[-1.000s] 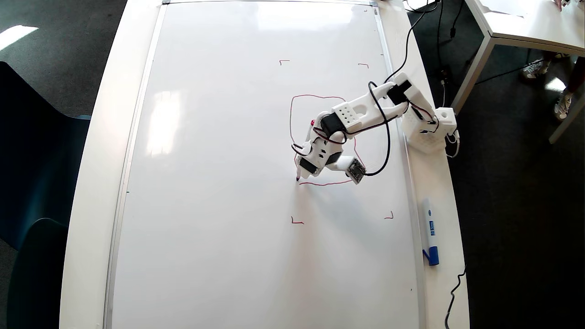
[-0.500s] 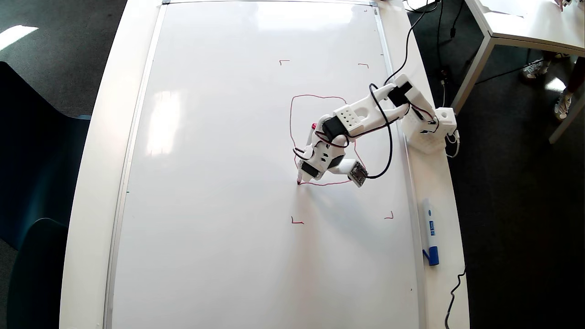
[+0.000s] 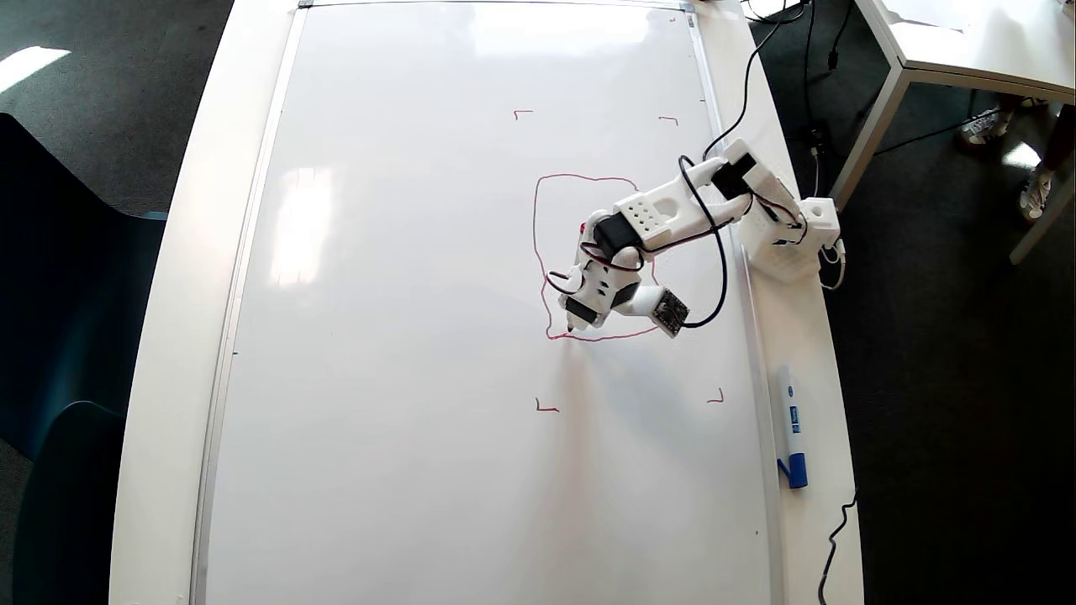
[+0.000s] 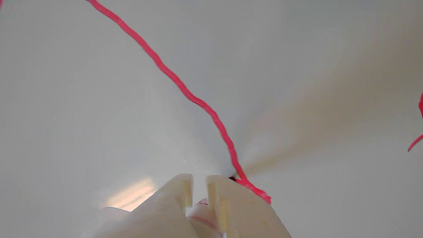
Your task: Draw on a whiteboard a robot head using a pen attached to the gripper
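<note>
Your gripper point(image 3: 572, 323) sits right of centre in the overhead view, its claw nearly closed around the pen point(image 4: 202, 207) with a thin gap showing in the wrist view. Pen tip hovers just above the whiteboard point(image 3: 403, 294) at the lower left corner of the robot head point(image 3: 535, 227) outline. Blue-capped marker point(image 3: 791, 426) lies on the table point(image 3: 799, 336), lower right.

the whiteboard point(image 3: 403, 336) lies flat on the worktop point(image 3: 799, 538), covering nearly all of it. in the overhead view the arm's base point(image 3: 790, 244) stands on the worktop strip just right of the board's right edge, and the arm reaches left over the board. the tool point(image 3: 580, 323) sits over the lower left corner of the robot head point(image 3: 535, 218) outline, the pen point(image 3: 572, 326) tip just above the line there. a spare marker point(image 3: 790, 424) lies on the right strip, below the base. four corner marks point(image 3: 523, 113) surround the outline.
</note>
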